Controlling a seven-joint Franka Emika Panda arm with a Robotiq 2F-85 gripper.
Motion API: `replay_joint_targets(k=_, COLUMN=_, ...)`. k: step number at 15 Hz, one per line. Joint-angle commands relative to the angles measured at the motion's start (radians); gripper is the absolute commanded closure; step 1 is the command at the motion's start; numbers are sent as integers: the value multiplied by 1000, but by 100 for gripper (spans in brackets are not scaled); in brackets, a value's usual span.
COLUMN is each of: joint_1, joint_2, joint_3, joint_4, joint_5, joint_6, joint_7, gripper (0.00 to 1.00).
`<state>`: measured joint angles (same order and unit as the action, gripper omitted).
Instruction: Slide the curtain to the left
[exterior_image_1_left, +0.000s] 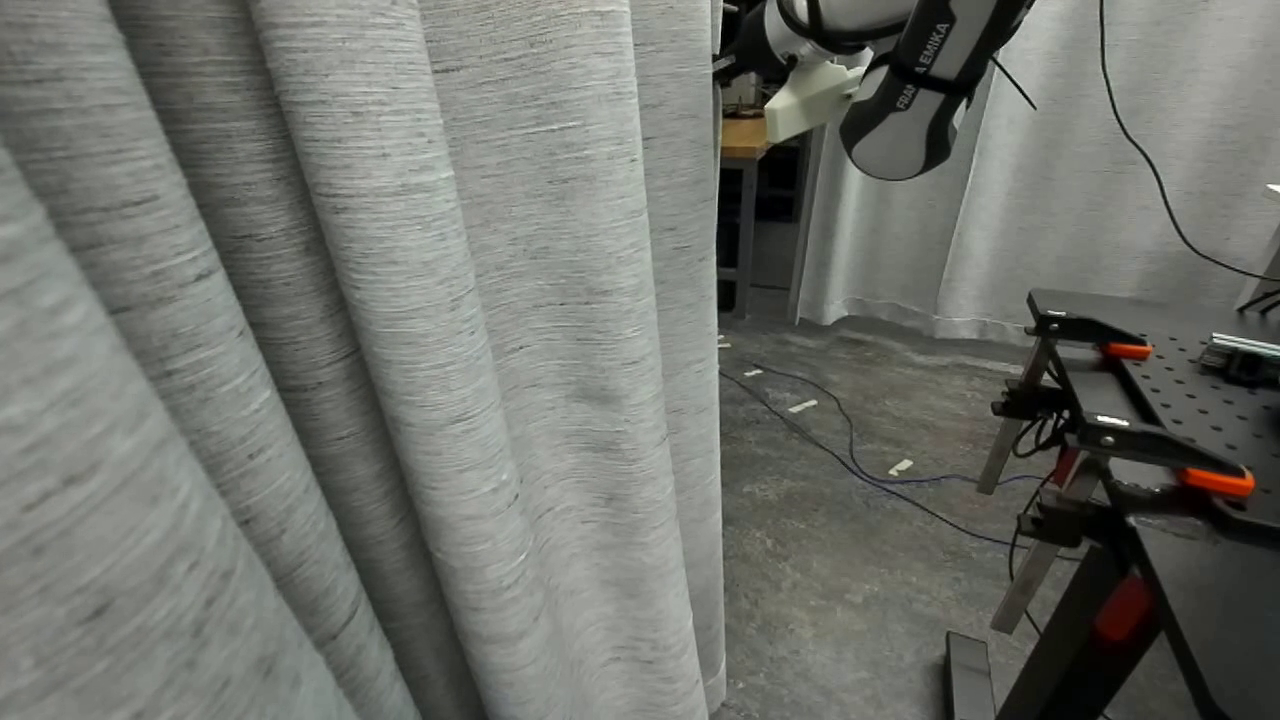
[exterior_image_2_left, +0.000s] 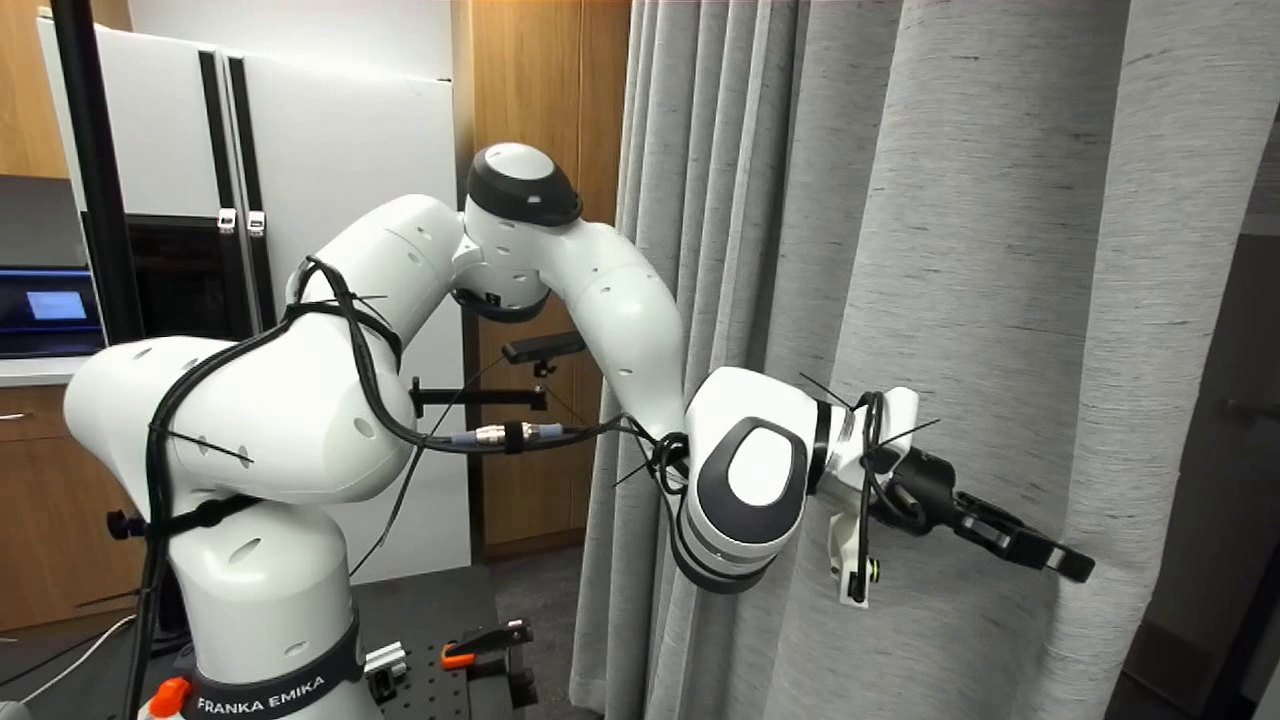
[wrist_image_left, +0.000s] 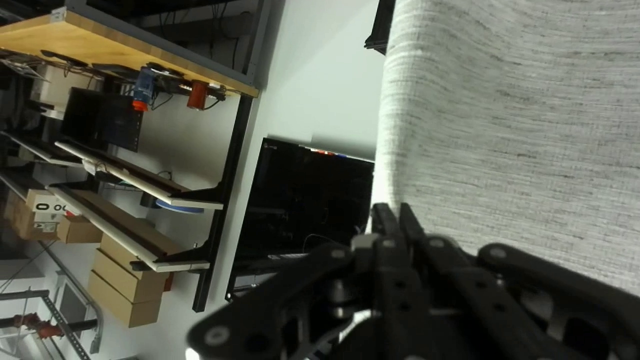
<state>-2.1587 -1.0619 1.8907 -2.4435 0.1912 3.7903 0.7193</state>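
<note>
Streaked grey curtain (exterior_image_1_left: 560, 300) hangs nearest me in deep folds, spreading, in an exterior view, behind the outer links of the Franka arm (exterior_image_2_left: 630, 310). By the wrist view, the jaws stand close together at its free edge; nothing I see settles whether cloth is caught between them. I'd make sure of that hold first, then sweep sideways to the left, slow and level, so the edge doesn't slip away.

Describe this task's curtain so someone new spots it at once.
In an exterior view, find the arm at the top. Left of that in the picture, the curtain spans its full height. Unlike the paler curtain behind the arm, it is nearer, greyer and more deeply folded.
</note>
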Motion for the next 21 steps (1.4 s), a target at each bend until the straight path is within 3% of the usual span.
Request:
replay_joint_targets(k=1, joint_1=-62, joint_2=17, joint_3=10, joint_4=34, joint_5=25, joint_6=53, joint_7=-87, gripper=100)
replay_joint_targets(k=6, joint_1=-59, joint_2=109, joint_3=5, joint_4=12, joint_5=-5, joint_6=8, joint_7=-152, gripper=100)
replay_joint_targets(k=9, joint_1=26, joint_2=282, joint_3=7, joint_4=-83, joint_5=-126, joint_6=2, joint_7=-186, gripper=100)
replay_joint_targets(k=10, joint_1=73, joint_2=310, joint_3=-23, joint_4=-116, joint_5=-196, joint_6=-1, joint_7=-153, gripper=100)
replay_joint_targets(k=12, joint_1=196, joint_2=410, joint_3=-94, joint_4=-179, joint_5=-296, joint_6=-20, joint_7=-158, gripper=100)
replay_joint_targets(k=15, joint_1=415, joint_2=554, joint_3=-253, joint_4=-230, joint_5=-459, joint_6=-78, joint_7=-137, gripper=100)
replay_joint_targets(k=21, joint_1=873, joint_2=793, joint_3=-559, joint_4=-207, joint_5=-667, joint_6=-222, joint_7=-91, gripper=100)
